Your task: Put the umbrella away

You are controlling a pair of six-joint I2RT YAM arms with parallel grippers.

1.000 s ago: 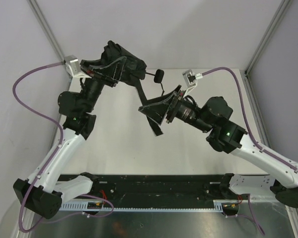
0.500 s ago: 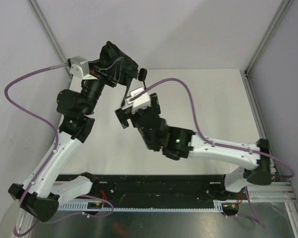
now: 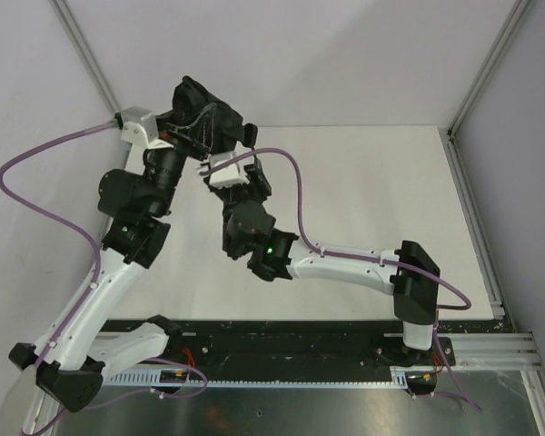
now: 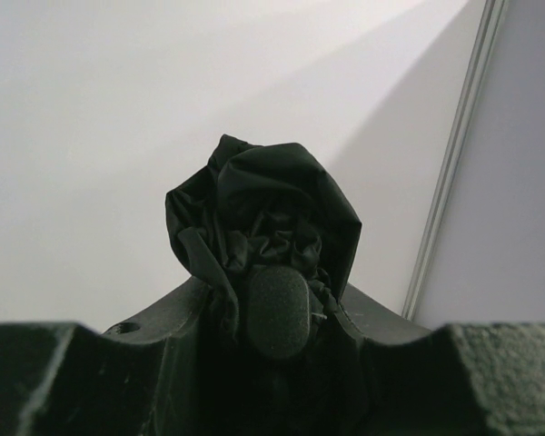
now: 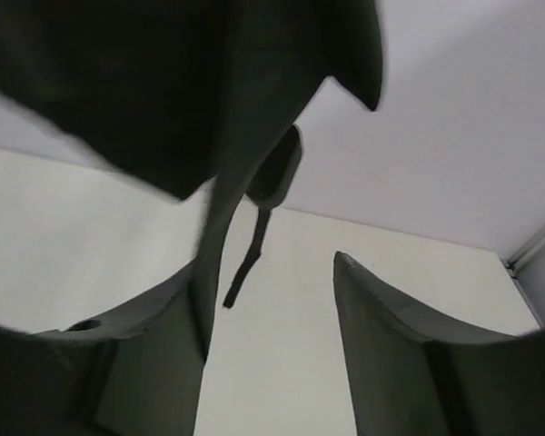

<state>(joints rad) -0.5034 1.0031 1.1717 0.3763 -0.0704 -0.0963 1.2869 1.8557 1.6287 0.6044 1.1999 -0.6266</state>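
The umbrella is a crumpled black fabric bundle held up at the far left of the table. My left gripper is shut on it. In the left wrist view the bundle bulges out between my fingers, with a rounded black end in front. My right gripper sits just right of and below the bundle, open. In the right wrist view black fabric hangs above the jaws. A fabric strip runs down along the left finger, and the umbrella's handle with its thin wrist strap dangles free.
The white table top lies under both arms. Grey walls with aluminium posts stand on both sides. A black rail with the arm bases runs along the near edge. Purple cables loop off both wrists.
My right arm has swung from the middle-right of the table over to the left, up against the umbrella bundle. The fabric stretched out to it a second ago no longer shows. The left gripper shifted slightly left.
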